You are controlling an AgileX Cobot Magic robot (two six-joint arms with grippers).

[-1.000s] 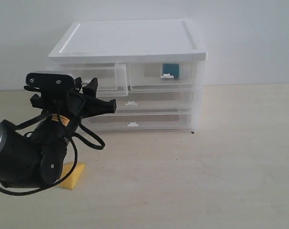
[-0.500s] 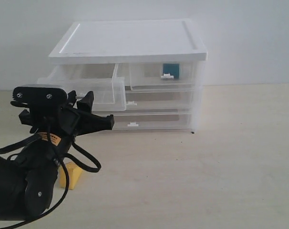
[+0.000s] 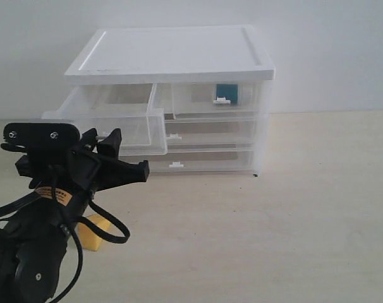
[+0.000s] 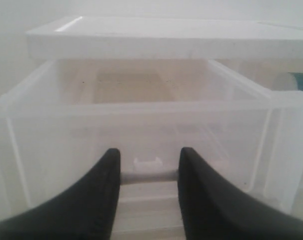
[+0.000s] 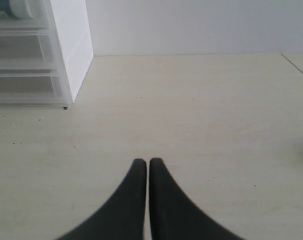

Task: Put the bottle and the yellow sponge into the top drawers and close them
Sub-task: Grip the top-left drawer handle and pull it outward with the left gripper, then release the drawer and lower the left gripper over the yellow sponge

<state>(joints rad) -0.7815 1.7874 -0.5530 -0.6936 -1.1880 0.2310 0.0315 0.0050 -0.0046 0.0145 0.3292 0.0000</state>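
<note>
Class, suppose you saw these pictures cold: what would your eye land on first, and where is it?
The top left drawer juts open from the white-topped cabinet, with the black left pincer right before it. A teal bottle shows through the shut top right drawer, and a yellow sponge lies on the table.

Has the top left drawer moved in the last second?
Yes. The top left drawer has slid further out of the cabinet, toward the camera, past the closed top right drawer.
</note>
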